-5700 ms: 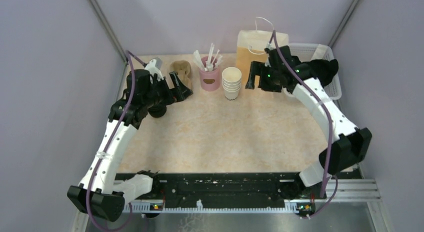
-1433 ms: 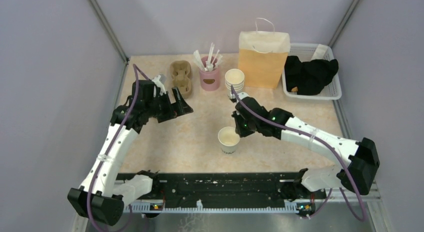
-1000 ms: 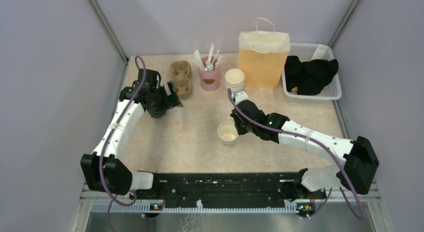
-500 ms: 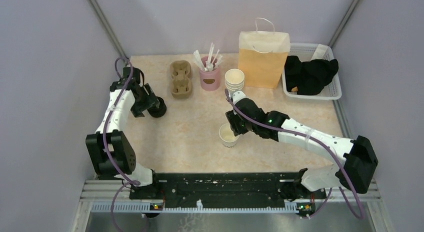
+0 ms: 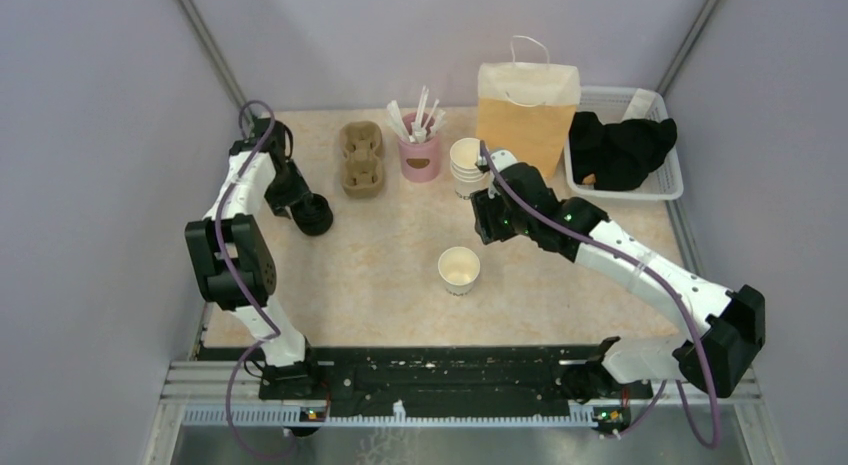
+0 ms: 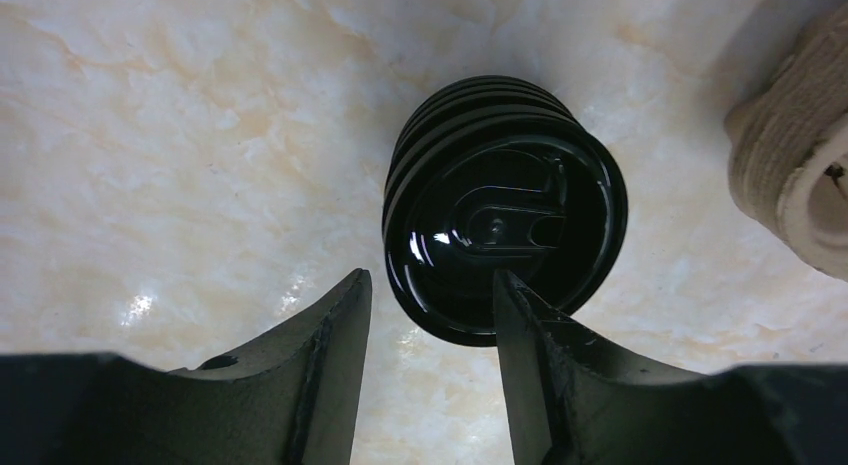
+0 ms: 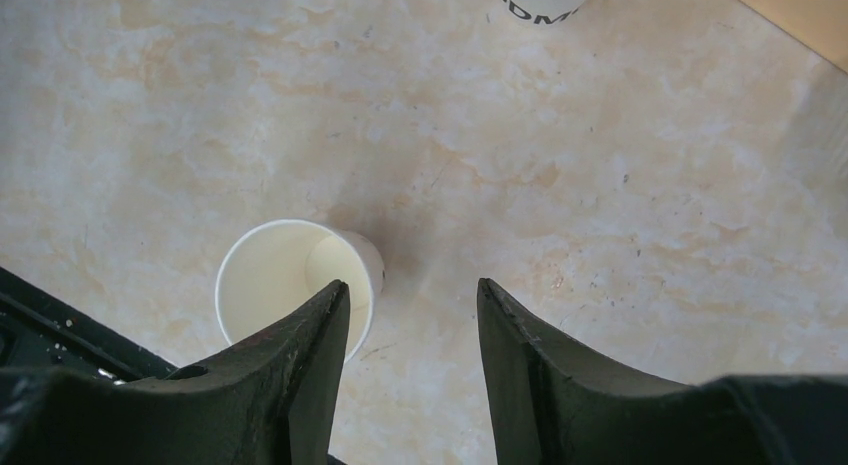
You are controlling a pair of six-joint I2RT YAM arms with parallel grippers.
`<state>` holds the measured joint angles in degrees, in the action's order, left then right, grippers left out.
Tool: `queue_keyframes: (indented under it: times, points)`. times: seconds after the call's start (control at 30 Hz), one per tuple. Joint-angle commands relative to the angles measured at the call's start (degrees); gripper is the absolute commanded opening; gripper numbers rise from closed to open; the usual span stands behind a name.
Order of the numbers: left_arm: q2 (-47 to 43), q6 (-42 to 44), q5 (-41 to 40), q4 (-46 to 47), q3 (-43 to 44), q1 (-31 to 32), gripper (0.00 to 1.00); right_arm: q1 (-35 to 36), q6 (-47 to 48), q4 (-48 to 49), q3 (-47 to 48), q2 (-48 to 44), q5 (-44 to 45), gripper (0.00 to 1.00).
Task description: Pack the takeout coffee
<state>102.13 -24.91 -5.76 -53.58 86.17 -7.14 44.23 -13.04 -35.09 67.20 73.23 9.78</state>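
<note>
**Lid pickup in hand, cup uncovered**

Top view: no lidded coffee shows. One open cup (image 5: 459, 270) stands mid-table, well apart from the lid stack (image 5: 314, 216) under the left gripper (image 5: 297, 202). The right gripper (image 5: 488, 225) hangs between that cup and the cup stack (image 5: 465, 165). The carrier (image 5: 361, 157) sits near the lids, so room is tight there.

Left wrist: the jaws are about half open, with one finger (image 6: 530, 355) overlapping the top lid's rim. I'd centre first, then pinch that rim alone so one lid lifts.

Right wrist: the jaws are about half open and empty. The cup is beside one finger (image 7: 310, 355), with table (image 7: 650, 235) beyond.
</note>
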Motion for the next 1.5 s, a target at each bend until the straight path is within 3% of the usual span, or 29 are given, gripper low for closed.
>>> queue_keyframes:
  times: [0.0, 0.13, 0.43, 0.93, 1.17, 1.27, 1.33, 1.4, 1.47]
  points:
    - [0.2, 1.3, -3.5, -0.9, 2.4, -0.3, 0.55, -0.4, 1.0, -0.7, 2.4, -0.7, -1.1, 0.50]
    - [0.8, 1.7, -4.0, -0.9, 2.2, -0.3, 0.56, -0.7, 1.1, -0.5, 2.3, -0.8, -1.2, 0.50]
    - [2.8, 1.9, -4.1, -0.6, 3.4, -0.3, 0.49, -0.9, 1.2, -0.4, 2.9, -0.9, -1.5, 0.50]
    - [1.6, 2.0, -3.1, -0.4, 4.6, -0.4, 0.21, -0.9, 1.0, -0.8, 4.2, -0.4, -1.1, 0.50]
    - [-3.3, 1.8, -1.4, -4.8, 7.7, -0.4, 0.16, -0.9, 0.3, -3.8, 7.1, -0.8, 0.2, 0.50]
    - [-7.9, -1.0, 7.0, -7.3, 9.0, -0.4, 0.14, -1.0, -0.7, -6.3, 8.7, -1.2, -0.5, 0.52]
    - [-12.5, -4.1, 20.3, -4.8, 6.7, -0.3, 0.15, -1.0, -2.2, -8.9, 10.7, -1.2, -3.0, 0.62]
    - [-18.5, -10.2, 36.1, 3.0, -0.2, -0.4, 0.16, -1.1, -5.1, -11.0, 13.2, -1.0, -7.0, 0.76]
    - [-25.7, -22.4, 51.3, 17.2, -10.8, 0.1, 0.16, -1.1, -9.2, -12.8, 16.2, -0.4, -11.5, 0.83]
